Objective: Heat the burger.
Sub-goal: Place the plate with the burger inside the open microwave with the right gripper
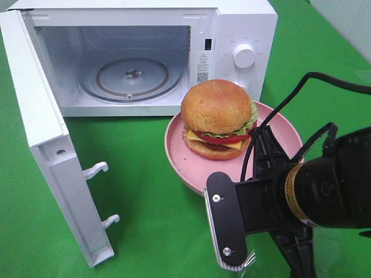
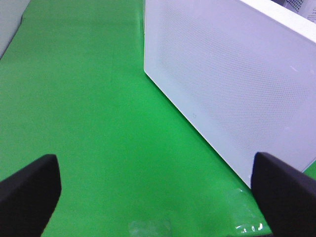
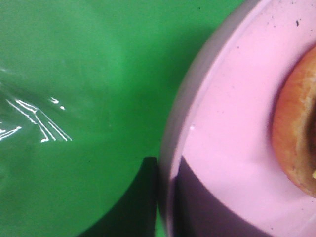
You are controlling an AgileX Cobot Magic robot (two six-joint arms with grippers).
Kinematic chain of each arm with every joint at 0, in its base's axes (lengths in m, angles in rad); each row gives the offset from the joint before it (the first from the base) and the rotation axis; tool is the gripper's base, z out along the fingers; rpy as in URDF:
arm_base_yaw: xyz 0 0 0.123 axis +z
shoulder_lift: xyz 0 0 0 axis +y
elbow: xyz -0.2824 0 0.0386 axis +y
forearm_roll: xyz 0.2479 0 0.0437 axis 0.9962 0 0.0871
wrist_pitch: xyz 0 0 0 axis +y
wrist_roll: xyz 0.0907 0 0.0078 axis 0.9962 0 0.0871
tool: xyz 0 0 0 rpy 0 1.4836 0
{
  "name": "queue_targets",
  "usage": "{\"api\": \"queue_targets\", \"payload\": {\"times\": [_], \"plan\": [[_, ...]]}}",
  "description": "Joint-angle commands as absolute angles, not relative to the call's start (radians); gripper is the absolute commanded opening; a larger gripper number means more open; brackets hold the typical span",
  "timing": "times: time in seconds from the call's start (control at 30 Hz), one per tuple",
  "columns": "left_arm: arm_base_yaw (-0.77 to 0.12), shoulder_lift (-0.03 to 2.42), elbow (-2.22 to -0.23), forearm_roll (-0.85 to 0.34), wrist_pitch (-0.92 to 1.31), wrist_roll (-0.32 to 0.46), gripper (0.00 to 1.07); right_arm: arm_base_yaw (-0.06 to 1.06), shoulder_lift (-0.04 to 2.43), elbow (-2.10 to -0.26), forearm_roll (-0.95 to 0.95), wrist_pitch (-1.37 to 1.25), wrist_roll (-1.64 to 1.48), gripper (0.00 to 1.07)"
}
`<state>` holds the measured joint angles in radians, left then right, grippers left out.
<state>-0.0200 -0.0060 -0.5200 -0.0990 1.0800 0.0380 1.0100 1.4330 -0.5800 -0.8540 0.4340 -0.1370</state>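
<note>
The burger [image 1: 217,119], with a golden bun, lettuce, tomato and cheese, sits on a round pink plate [image 1: 191,168] in front of the microwave. My right gripper [image 3: 165,202] is shut on the plate's near rim, one dark finger outside it and one inside. In the right wrist view the bun's edge [image 3: 296,128] lies close by on the plate [image 3: 232,123]. My left gripper [image 2: 158,197] is open and holds nothing, high over the green cloth beside the microwave door's outer face [image 2: 232,84]. It is out of the high view.
The white microwave [image 1: 243,35] stands at the back with its door [image 1: 40,139] swung wide to the left and its glass turntable [image 1: 132,78] bare. My right arm [image 1: 313,191] covers the plate's near right side. Green cloth [image 1: 139,174] covers the table.
</note>
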Motion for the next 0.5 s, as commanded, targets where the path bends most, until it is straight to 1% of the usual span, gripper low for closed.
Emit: {"api": "queue_targets", "payload": {"times": [0.03, 0.1, 0.13, 0.17, 0.2, 0.23, 0.27, 0.3, 0.33, 0.4, 0.43, 0.47, 0.5], "plan": [[-0.02, -0.02, -0.516, -0.1, 1.069, 0.034, 0.96, 0.975, 1.421, -0.582, -0.874, 0.362, -0.219, 0.0], [-0.02, -0.02, -0.516, -0.1, 1.069, 0.034, 0.96, 0.923, 1.421, -0.582, -0.834, 0.291, -0.342, 0.0], [-0.02, -0.02, -0.516, -0.1, 1.069, 0.034, 0.96, 0.923, 1.421, -0.582, -0.834, 0.291, -0.342, 0.0], [-0.02, -0.02, -0.516, -0.1, 1.069, 0.034, 0.96, 0.899, 1.421, -0.582, -0.809, 0.264, -0.413, 0.0], [-0.02, -0.02, -0.516, -0.1, 1.069, 0.034, 0.96, 0.899, 1.421, -0.582, -0.809, 0.264, -0.413, 0.0], [-0.02, -0.02, -0.516, -0.1, 1.069, 0.034, 0.96, 0.875, 1.421, -0.582, -0.774, 0.243, -0.501, 0.0], [-0.02, -0.02, -0.516, -0.1, 1.069, 0.034, 0.96, 0.875, 1.421, -0.582, -0.774, 0.243, -0.501, 0.0], [-0.02, -0.02, -0.516, -0.1, 1.069, 0.034, 0.96, 0.853, 1.421, -0.582, -0.733, 0.227, -0.594, 0.0], [-0.02, -0.02, -0.516, -0.1, 1.069, 0.034, 0.96, 0.853, 1.421, -0.582, -0.733, 0.227, -0.594, 0.0], [-0.02, -0.02, -0.516, -0.1, 1.069, 0.034, 0.96, 0.814, 1.421, -0.582, -0.663, 0.206, -0.742, 0.0], [-0.02, -0.02, -0.516, -0.1, 1.069, 0.034, 0.96, 0.814, 1.421, -0.582, -0.663, 0.206, -0.742, 0.0], [-0.02, -0.02, -0.516, -0.1, 1.069, 0.034, 0.96, 0.791, 1.421, -0.582, -0.607, 0.196, -0.839, 0.0], [-0.02, -0.02, -0.516, -0.1, 1.069, 0.034, 0.96, 0.791, 1.421, -0.582, -0.607, 0.196, -0.839, 0.0]]}}
